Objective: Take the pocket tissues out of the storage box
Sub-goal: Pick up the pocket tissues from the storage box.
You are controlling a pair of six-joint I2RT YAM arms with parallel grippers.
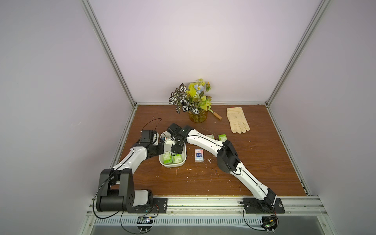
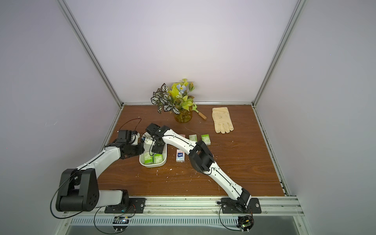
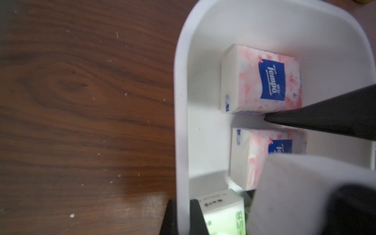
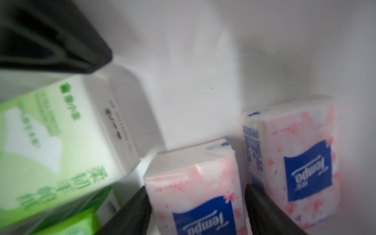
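A white, shallow, oblong plastic storage box with rounded corners sits on the brown wooden worktop. Four small soft tissue packets lie in it. Two green-and-white packets are side by side at its near end, and two pink-and-white packets with dark blue labels are farther in, a gap between them. Outside, one pink packet lies just beside the box. Two green packets and a partly hidden pink one lie farther off.

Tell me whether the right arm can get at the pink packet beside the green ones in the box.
Probably yes: the right fingers stand open on either side of that pink packet inside the box, with nothing on top. The left fingers clamp the box rim, clear of it.
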